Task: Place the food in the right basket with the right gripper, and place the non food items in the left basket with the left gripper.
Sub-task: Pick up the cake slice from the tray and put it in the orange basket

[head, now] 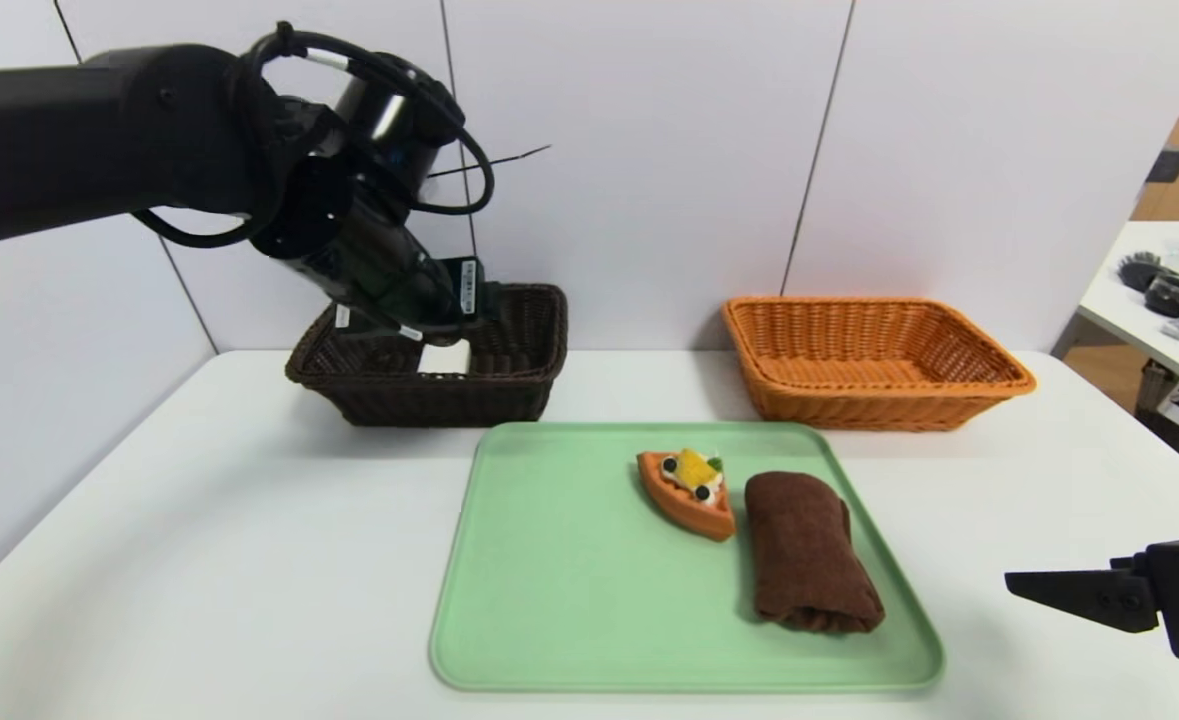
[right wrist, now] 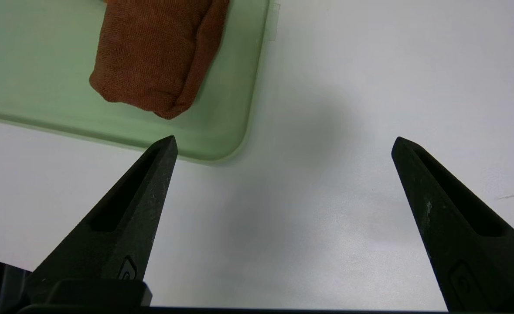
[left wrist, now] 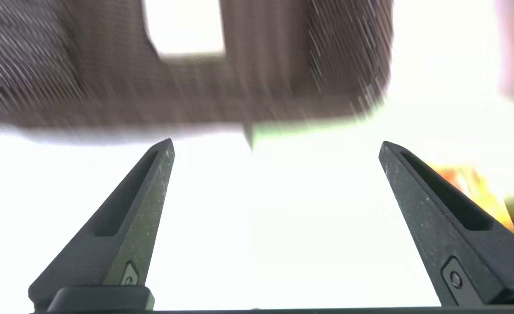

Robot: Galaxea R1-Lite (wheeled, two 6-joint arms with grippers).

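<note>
The white block [head: 444, 358] lies inside the dark brown left basket [head: 509, 390]; my left arm [head: 379, 270] hangs just above it. In the left wrist view my left gripper [left wrist: 276, 146] is open with nothing between its fingers, the block [left wrist: 185, 26] lying apart from them. The orange pastry [head: 689, 492] and the rolled brown towel [head: 807, 550] lie side by side on the green tray [head: 569, 600]. The orange-tan right basket [head: 874, 360] stands behind the tray and holds nothing. My right gripper [right wrist: 283, 141] is open and empty over the table, right of the tray's near corner.
A white wall rises close behind both baskets. A side table [head: 1139, 310] with clutter stands at the far right, beyond the table's right edge. Bare table top lies left of the tray.
</note>
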